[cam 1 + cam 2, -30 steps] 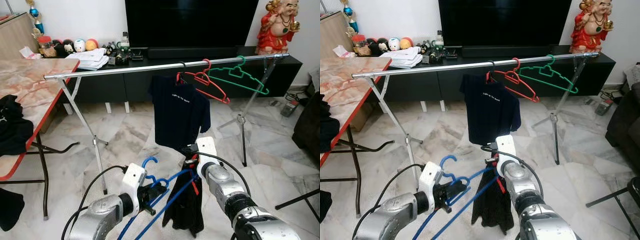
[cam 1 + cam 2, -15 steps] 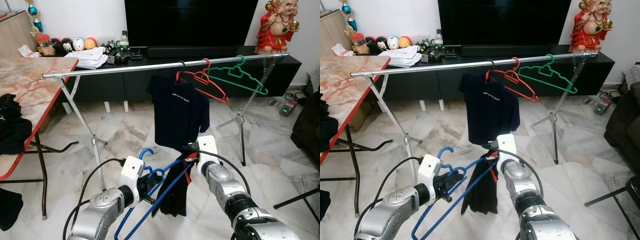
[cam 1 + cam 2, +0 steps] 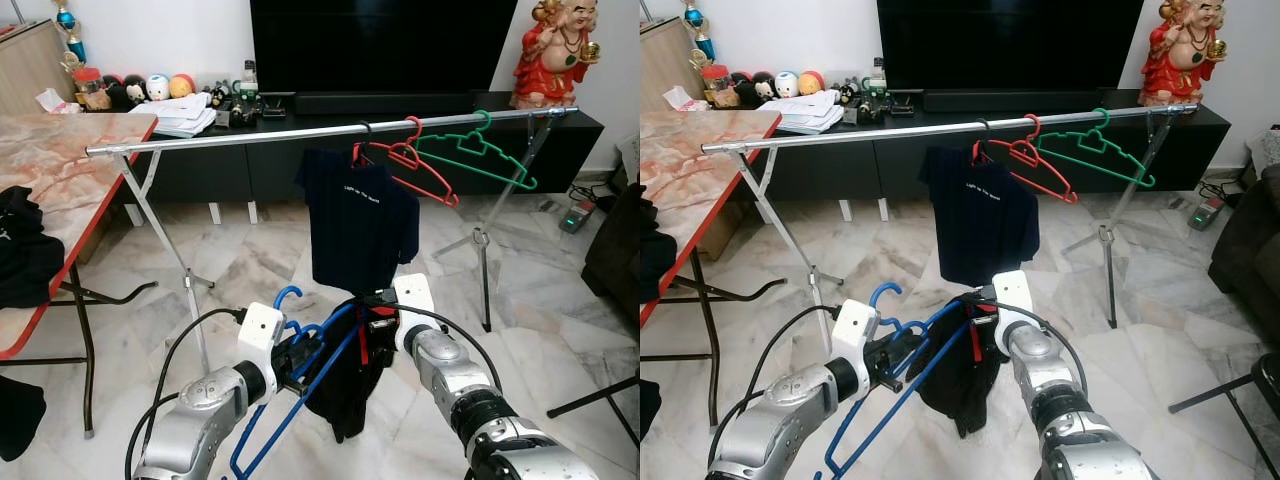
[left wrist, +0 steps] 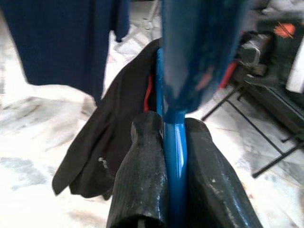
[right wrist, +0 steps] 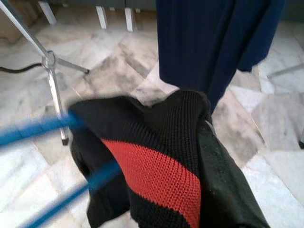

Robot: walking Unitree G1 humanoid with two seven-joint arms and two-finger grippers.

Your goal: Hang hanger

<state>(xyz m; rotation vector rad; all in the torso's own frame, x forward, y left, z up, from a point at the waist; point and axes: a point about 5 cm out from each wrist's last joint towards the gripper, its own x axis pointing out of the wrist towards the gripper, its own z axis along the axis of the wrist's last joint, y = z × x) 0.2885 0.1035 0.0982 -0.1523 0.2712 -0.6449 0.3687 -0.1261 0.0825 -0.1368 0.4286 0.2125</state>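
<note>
A blue hanger is clamped just below its hook by my left gripper, which is shut on it; the left wrist view has the blue bar between both fingers. My right gripper is shut on a black garment with a red stripe, holding it over the hanger's upper arm. That knit garment shows in the right wrist view with blurred blue hanger bars beside it. Behind stands a silver rail carrying a navy T-shirt, a red hanger and a green hanger.
A red-edged marble-pattern table with black clothes stands on the left. The rail's left legs stand just ahead of my left arm. A black TV cabinet runs behind, and a dark seat lies at the right.
The right gripper has held the black garment in place by the hanger's arm. The left gripper has shifted the blue hanger slightly forward and up.
</note>
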